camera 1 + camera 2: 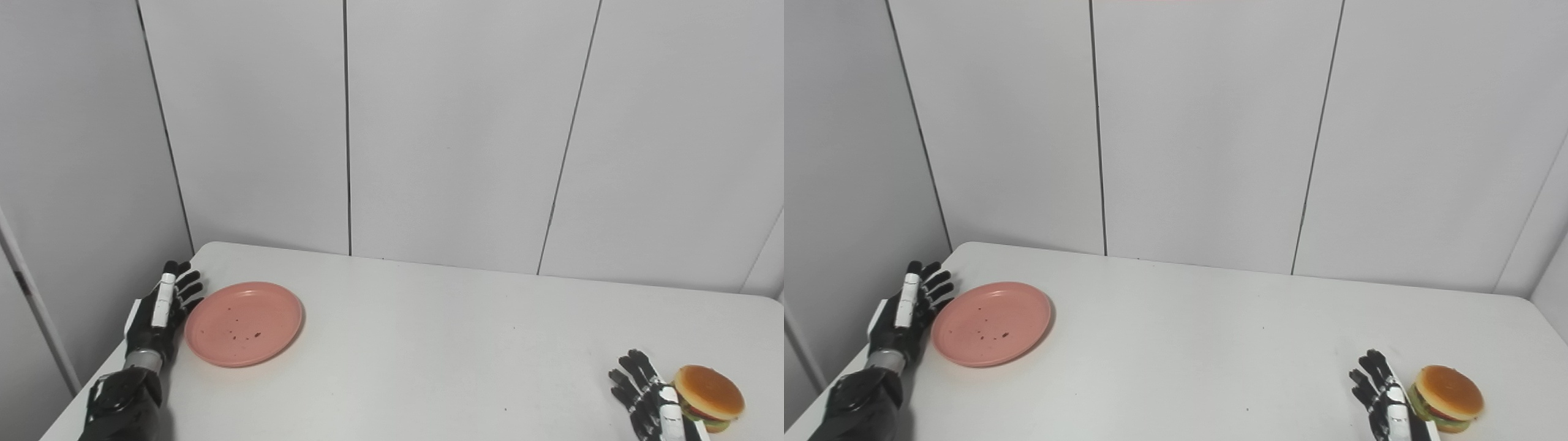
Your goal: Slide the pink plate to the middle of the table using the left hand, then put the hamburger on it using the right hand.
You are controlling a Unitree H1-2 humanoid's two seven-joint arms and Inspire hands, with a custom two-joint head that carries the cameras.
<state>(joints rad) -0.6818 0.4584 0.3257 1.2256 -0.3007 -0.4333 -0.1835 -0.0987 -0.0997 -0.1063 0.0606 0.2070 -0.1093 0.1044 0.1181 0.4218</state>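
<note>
The pink plate [244, 323] lies flat on the left side of the white table [429, 343], with a few dark specks on it. My left hand [160, 309] stands open just left of the plate's rim, fingers pointing away from me and close to or touching the rim. The hamburger [708, 398] sits near the table's front right corner. My right hand [649, 401] is open right beside the hamburger on its left, holding nothing; whether it touches the bun I cannot tell.
White wall panels [465, 135] rise directly behind the table's far edge. The table's left edge [116, 361] runs close under my left arm.
</note>
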